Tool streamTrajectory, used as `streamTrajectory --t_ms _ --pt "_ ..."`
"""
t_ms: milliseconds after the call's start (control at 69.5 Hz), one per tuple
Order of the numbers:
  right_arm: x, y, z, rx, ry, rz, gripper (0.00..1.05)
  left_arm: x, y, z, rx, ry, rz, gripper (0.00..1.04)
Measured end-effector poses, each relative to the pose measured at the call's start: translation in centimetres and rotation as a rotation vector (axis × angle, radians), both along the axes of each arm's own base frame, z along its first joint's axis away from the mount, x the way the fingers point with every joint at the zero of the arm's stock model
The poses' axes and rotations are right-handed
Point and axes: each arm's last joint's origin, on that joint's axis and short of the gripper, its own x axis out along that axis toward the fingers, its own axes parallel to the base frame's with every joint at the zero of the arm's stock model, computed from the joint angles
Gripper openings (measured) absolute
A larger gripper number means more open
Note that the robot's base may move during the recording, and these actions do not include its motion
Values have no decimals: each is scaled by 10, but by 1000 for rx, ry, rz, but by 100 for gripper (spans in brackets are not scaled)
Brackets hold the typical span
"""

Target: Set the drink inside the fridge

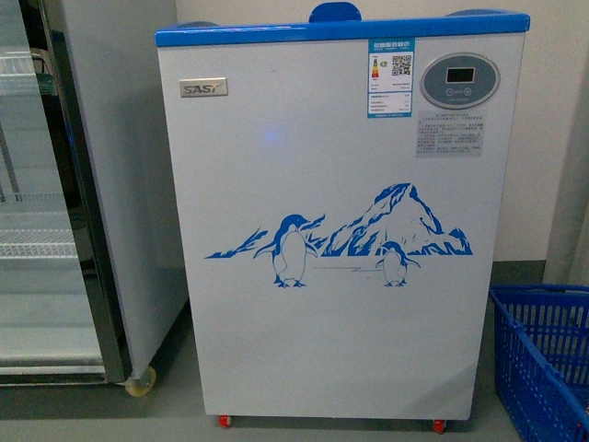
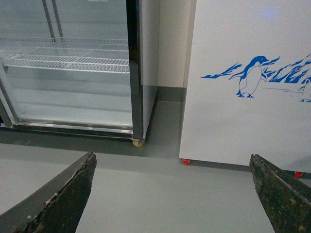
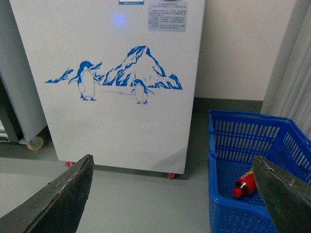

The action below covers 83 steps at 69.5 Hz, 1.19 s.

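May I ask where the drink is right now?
In the right wrist view, the drink lies inside the blue basket, which stands just right of the white fridge.

The smooth grey floor point(image 1: 110, 419) carried three things. The white chest freezer point(image 1: 340, 230) stood on small red feet point(image 1: 225, 421). Just beside it on the left, with a narrow gap between, the tall glass-door cabinet point(image 1: 120, 184) rested on a pale caster point(image 1: 141, 380). A blue plastic basket point(image 1: 543, 359) sat near the freezer's right.
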Motion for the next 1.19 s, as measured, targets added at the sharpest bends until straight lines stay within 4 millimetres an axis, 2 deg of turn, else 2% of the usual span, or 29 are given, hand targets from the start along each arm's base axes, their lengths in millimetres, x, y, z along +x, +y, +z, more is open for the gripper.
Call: streamTrajectory --t_ms 1195 --pt "0 0 0 0 0 0 98 0 0 0 0 0 0 97"
